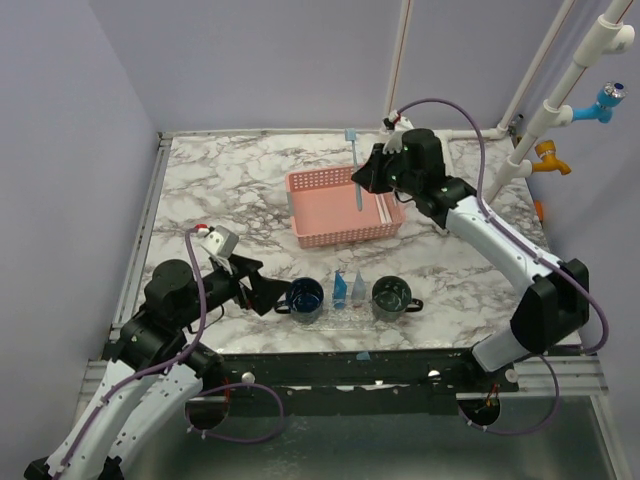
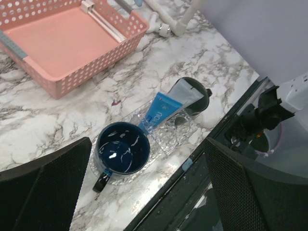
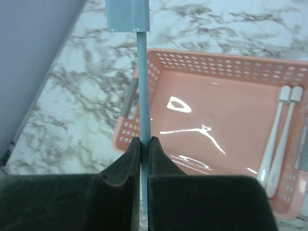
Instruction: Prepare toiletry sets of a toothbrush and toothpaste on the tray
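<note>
Nearest us the left gripper (image 1: 272, 296) spread wide beside the navy mug (image 1: 305, 297), clear tray (image 2: 175, 137) along the table (image 1: 200, 200) front edge, marble strip (image 1: 290, 262) behind, farther we see the right gripper (image 3: 144, 144) pinching the light-blue toothbrush (image 3: 142, 72) over the pink basket (image 1: 330, 238) rim.

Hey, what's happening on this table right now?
The right arm's end effector is shut on a slim light-blue plastic toothbrush, holding it over the rim of the pink lattice basket, where two white toothbrushes lie. The left end effector hangs open beside the navy mug. That mug, a dark green mug and small blue tubes between them sit on the clear plastic tray. Neither mug holds a toothbrush yet.
</note>
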Motion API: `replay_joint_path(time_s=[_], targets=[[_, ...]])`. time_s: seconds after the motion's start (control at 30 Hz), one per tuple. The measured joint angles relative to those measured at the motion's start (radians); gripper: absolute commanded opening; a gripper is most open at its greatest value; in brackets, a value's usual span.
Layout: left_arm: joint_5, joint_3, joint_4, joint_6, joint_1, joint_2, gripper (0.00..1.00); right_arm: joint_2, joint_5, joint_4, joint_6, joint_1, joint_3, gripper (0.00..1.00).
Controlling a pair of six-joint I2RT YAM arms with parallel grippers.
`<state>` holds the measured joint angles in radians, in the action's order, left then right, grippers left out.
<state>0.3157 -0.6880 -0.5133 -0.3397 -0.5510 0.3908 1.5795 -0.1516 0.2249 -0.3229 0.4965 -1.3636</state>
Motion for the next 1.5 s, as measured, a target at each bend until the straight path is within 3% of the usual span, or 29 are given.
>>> replay_joint_path(time_s=[0.27, 0.53, 1.23, 1.37, 1.5], targets=[[0.075, -0.043, 0.095, -0.08, 0.0, 0.031, 0.99, -0.217, -0.143, -0.197, -0.151, 0.055, 0.146, 0.0], [0.154, -0.043, 0.196, -0.167, 0.0, 0.064, 0.99, -0.297, -0.266, -0.384, -0.318, 0.108, 0.238, 0.0], [0.302, -0.058, 0.438, -0.355, 0.0, 0.114, 0.98, -0.251, -0.422, -0.812, -0.59, 0.341, 0.304, 0.0], [0.308, -0.06, 0.464, -0.373, 0.0, 0.119, 0.95, -0.223, -0.423, -0.847, -0.612, 0.372, 0.304, 0.0], [0.317, -0.06, 0.494, -0.395, 0.0, 0.121, 0.84, -0.207, -0.424, -0.89, -0.631, 0.394, 0.303, 0.0]])
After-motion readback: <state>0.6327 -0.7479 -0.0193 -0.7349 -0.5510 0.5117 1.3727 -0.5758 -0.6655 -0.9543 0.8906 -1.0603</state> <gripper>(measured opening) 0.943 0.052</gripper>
